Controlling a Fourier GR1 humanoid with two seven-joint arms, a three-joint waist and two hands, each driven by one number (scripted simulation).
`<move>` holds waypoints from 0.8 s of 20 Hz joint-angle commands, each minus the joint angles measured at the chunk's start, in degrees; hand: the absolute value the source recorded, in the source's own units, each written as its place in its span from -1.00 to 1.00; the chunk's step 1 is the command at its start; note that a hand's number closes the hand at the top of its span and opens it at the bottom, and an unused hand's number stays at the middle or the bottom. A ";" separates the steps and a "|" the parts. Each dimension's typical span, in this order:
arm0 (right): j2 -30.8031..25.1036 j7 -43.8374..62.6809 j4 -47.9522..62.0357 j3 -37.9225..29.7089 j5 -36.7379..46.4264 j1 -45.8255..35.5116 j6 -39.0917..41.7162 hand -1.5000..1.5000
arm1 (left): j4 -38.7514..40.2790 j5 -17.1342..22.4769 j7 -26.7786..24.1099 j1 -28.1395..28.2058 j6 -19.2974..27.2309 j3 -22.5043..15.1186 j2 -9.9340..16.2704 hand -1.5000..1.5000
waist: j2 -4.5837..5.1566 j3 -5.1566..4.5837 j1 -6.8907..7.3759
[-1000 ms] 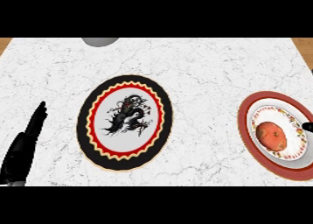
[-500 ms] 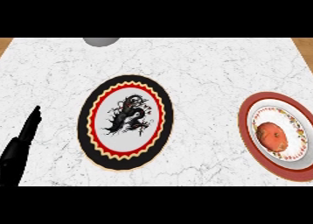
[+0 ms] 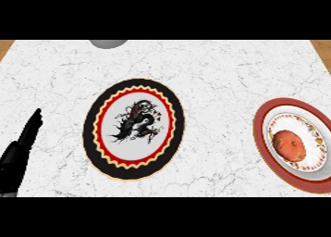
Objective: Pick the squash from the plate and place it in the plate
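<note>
Squash [image 3: 289, 144] lies on red-rimmed plate [image 3: 266, 122] at right side of white marble bench [image 3: 216, 69]. Black-rimmed plate [image 3: 93, 120] with dragon motif sits mid-bench, well apart. Left hand [image 3: 18, 152] at lower left, fingers straight, holding nothing. No readable writing. Grey round object [image 3: 108, 43] at far edge.

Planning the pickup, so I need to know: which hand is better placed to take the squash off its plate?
Probably the right, by side alone: the squash lies on the red-rimmed plate at the counter's right edge. The left hand shows at the far left, across the dragon plate. The right hand is not in view now.
</note>
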 commanded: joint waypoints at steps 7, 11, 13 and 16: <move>-8.05 6.39 10.36 7.57 9.28 -10.49 7.44 -1.00 | -0.23 -0.99 -0.07 -0.24 -1.63 0.26 -1.46 0.00 | 0.11 0.03 0.88; -4.72 4.44 11.90 11.92 17.14 -12.55 7.80 -1.00 | 1.16 -1.20 -1.14 -0.06 -3.31 1.59 -1.54 0.00 | 0.01 0.02 0.48; -5.51 2.79 14.54 14.83 21.02 -14.80 9.77 -1.00 | -1.09 -2.18 -0.57 0.66 -2.03 1.53 -1.36 0.00 | 0.07 0.05 0.86; -6.70 0.37 16.76 16.94 26.82 -16.23 11.23 -1.00 | 0.50 -1.41 2.64 -4.17 -3.77 2.96 -0.21 0.00 | 0.13 0.04 0.48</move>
